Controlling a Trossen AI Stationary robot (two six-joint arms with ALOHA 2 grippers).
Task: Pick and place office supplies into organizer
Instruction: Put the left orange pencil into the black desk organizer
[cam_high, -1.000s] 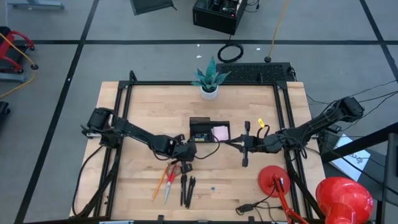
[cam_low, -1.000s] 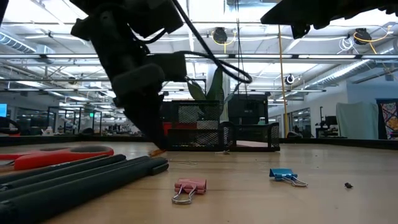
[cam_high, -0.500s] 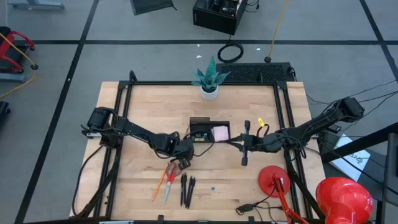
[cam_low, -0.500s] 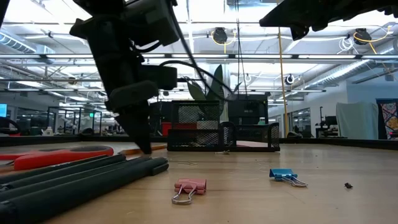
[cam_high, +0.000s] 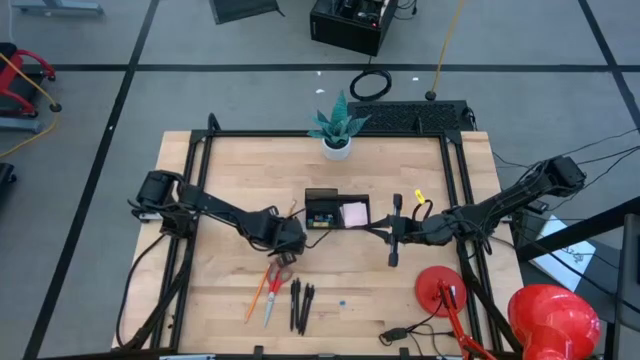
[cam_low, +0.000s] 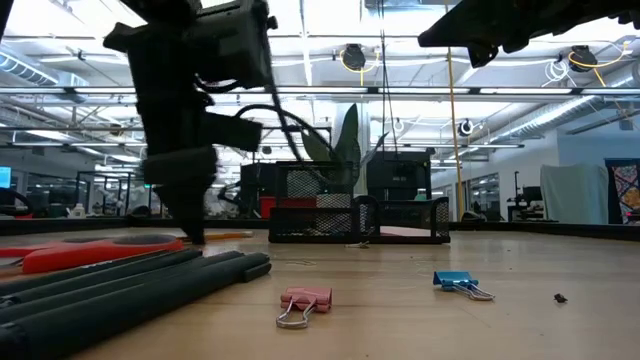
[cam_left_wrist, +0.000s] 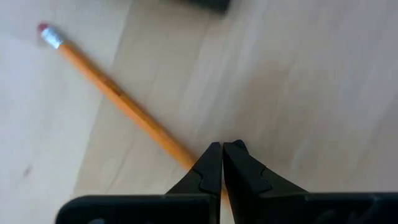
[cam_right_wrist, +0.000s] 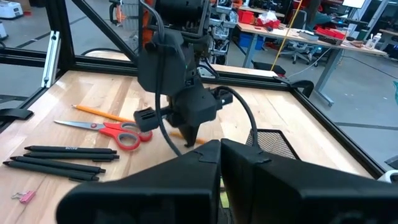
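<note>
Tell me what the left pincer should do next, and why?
Probably open the left pincer and lower it astride the orange pencil. It looks shut, right over the middle of the pencil, which lies flat on the table, not in the organizer.

Overhead view: left gripper (cam_high: 289, 243) beside the organizer (cam_high: 336, 211); scissors (cam_high: 273, 287), pens (cam_high: 300, 305) nearer the front edge.
</note>
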